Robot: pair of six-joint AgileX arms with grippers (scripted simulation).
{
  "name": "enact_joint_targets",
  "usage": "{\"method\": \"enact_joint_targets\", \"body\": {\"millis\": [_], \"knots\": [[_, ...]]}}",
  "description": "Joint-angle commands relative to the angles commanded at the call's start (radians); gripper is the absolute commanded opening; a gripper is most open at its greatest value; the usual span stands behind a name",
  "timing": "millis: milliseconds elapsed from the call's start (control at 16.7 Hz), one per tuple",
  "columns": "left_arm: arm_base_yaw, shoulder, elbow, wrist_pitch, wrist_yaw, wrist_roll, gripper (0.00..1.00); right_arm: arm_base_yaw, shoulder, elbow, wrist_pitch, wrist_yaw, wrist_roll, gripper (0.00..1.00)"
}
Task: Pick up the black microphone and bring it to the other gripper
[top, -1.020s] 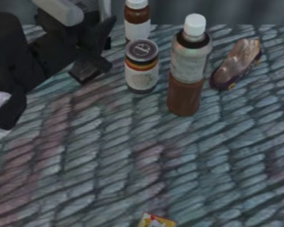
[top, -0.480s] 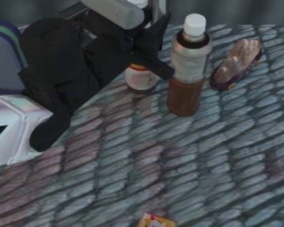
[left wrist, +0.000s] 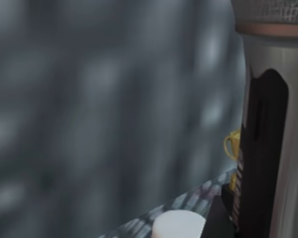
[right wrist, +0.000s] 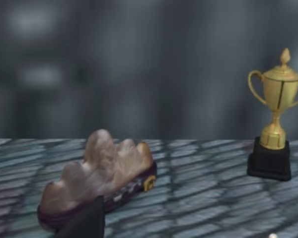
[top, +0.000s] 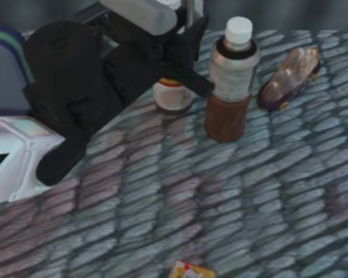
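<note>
The black microphone [left wrist: 280, 124] fills one side of the left wrist view: a silver-grey mesh head, then a grey body with a black panel. It stands upright against a dark finger [left wrist: 224, 220], close to the camera. In the top view my left gripper [top: 188, 55] hangs at the back of the table, over the jar and next to the brown bottle, shut on the microphone. The arm hides most of the microphone there. My right gripper [right wrist: 154, 234] is out of the top view. Its wrist view shows one dark fingertip [right wrist: 84, 218] off to the side, open and holding nothing.
A tall brown bottle with a white cap [top: 229, 81] stands right of the left gripper. A jar [top: 173, 97] sits half under it. Bread in a purple tray [top: 290, 75] lies at the back right. A gold trophy [right wrist: 274, 124] stands farther off. A yellow box [top: 191, 271] sits at the front edge.
My left arm swung well to the right between one second and half a second ago, covering part of the jar and the small brown bottle behind it. It has barely moved since.
</note>
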Motion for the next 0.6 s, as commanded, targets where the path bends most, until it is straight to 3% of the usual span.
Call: {"method": "enact_joint_targets", "body": {"millis": [300,420,600], "knots": [[0.000,0.000,0.000,0.000,0.000,0.000,0.00,0.005,0.013,0.012,0.006,-0.009,0.000,1.00],[0.000,0.000,0.000,0.000,0.000,0.000,0.00,0.026,0.067,0.059,0.028,-0.045,-0.001,1.00],[0.000,0.000,0.000,0.000,0.000,0.000,0.00,0.077,0.227,0.178,0.082,-0.134,-0.001,1.00]]}}
